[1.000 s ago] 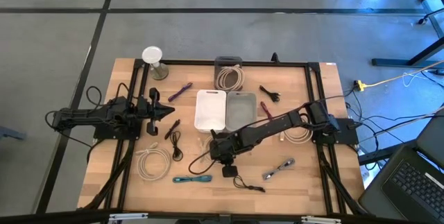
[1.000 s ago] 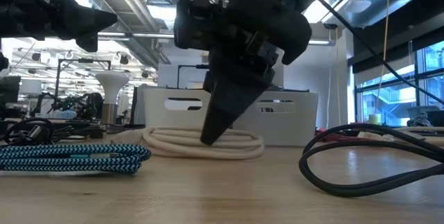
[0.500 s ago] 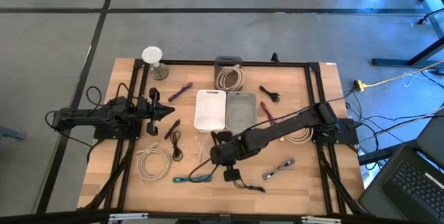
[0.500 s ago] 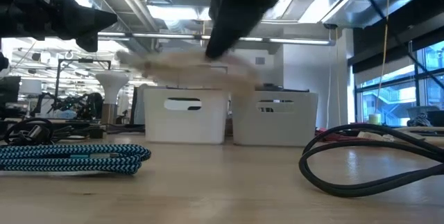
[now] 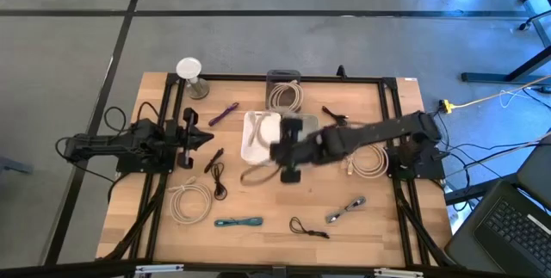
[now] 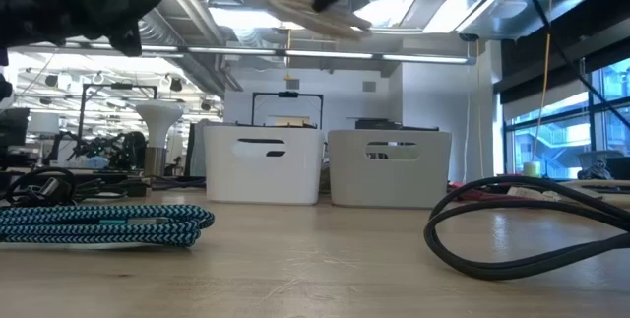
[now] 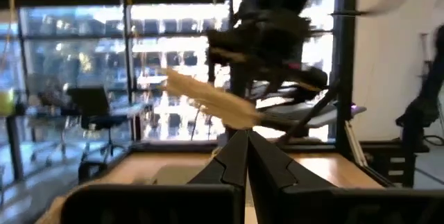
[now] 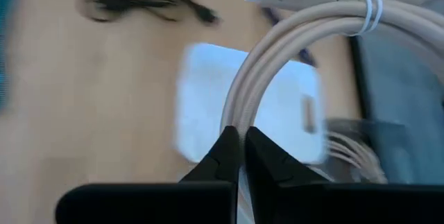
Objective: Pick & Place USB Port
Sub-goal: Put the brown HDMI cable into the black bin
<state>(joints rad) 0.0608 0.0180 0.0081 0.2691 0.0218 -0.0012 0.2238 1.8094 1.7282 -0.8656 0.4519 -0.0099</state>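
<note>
Your beige USB cable (image 8: 305, 37), a smooth rubbery coil cinched with a white tie, hangs in the air over the white bin (image 5: 258, 136) near the worktop's (image 5: 379, 226) centre, pinched in the right hand (image 8: 239, 141), whose fingers are closed tight on one loop. Pick looks done; the drop is what remains, judging by the carry. The hard-plastic white bin sits touching a grey bin (image 5: 301, 123) at its 3 o'clock. At 9 o'clock, the left hand (image 7: 239, 156) waits, fingers pressed together, holding nothing.

The wooden table (image 5: 387, 218) carries two bins (image 5: 261, 132), side by side. Coiled cables (image 5: 190, 200) and a teal cable (image 5: 238, 222) lie around them.
</note>
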